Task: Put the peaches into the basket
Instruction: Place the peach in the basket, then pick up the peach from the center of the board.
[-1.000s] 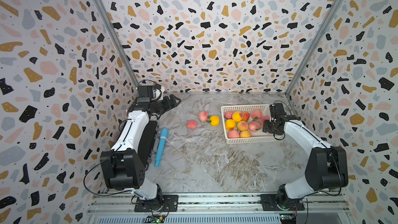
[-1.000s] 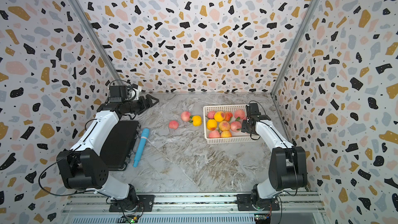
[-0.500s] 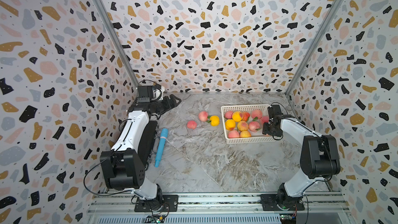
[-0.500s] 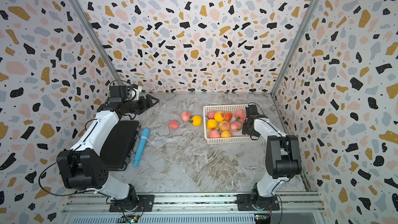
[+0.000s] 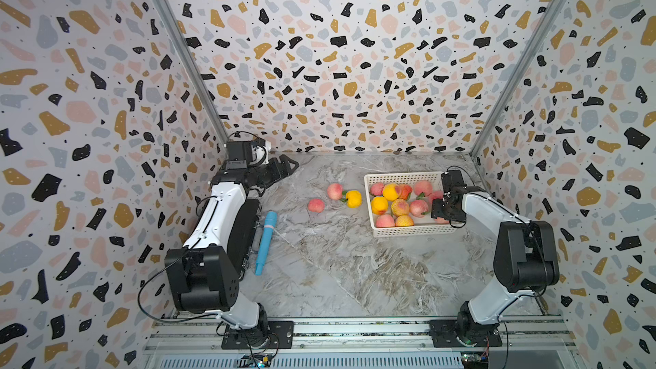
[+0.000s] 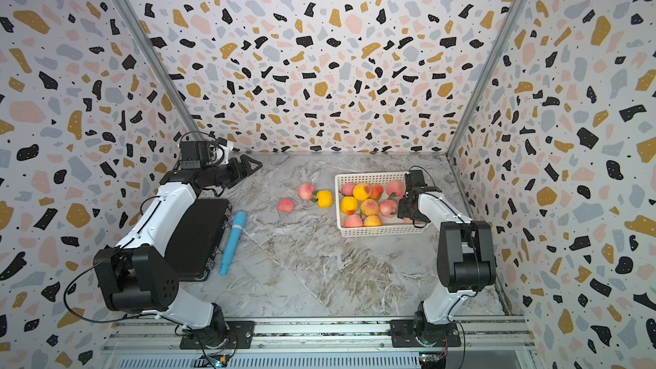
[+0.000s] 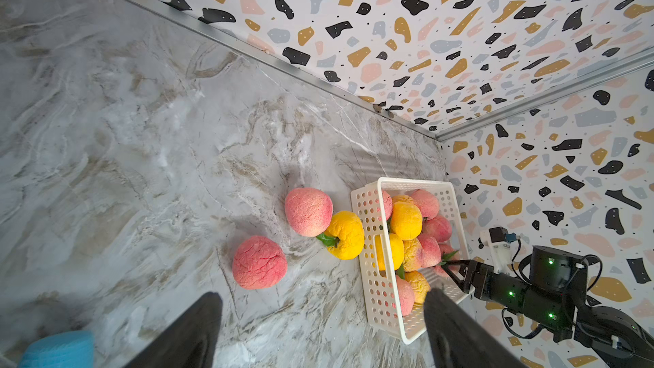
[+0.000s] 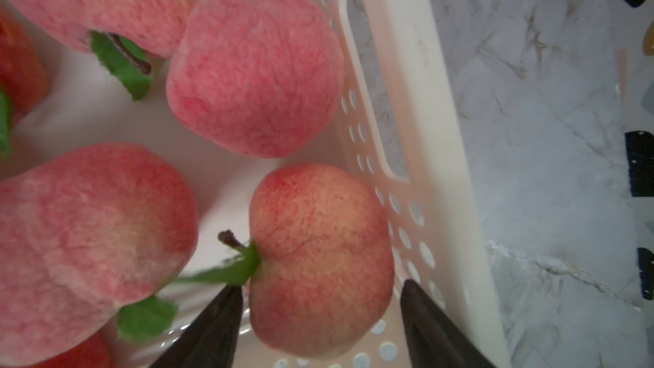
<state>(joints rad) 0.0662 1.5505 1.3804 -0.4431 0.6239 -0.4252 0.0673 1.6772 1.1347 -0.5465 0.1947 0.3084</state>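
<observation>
The white basket [image 5: 411,231] stands at the right of the table and holds several peaches. Three peaches lie on the table left of it: a pink-red one [image 5: 315,205], a pink one [image 5: 334,190] and a yellow one [image 5: 353,198]. My right gripper [image 5: 440,212] reaches down inside the basket's right end. In the right wrist view this gripper [image 8: 320,288] is open, and an orange-pink peach [image 8: 318,242] rests between its fingers against the basket wall [image 8: 424,136], with a gap at one finger. My left gripper [image 5: 289,165] is open and holds nothing at the back left, far from the fruit.
A blue cylindrical tool [image 5: 265,239] lies beside a flat black box [image 6: 198,236] under my left arm. Patterned walls close in the table at the left, back and right. The basket's right end is near the right wall.
The right gripper's jaws have widened around the peach inside the basket, and that arm's elbow has shifted. The left arm and the three peaches on the table have not moved.
</observation>
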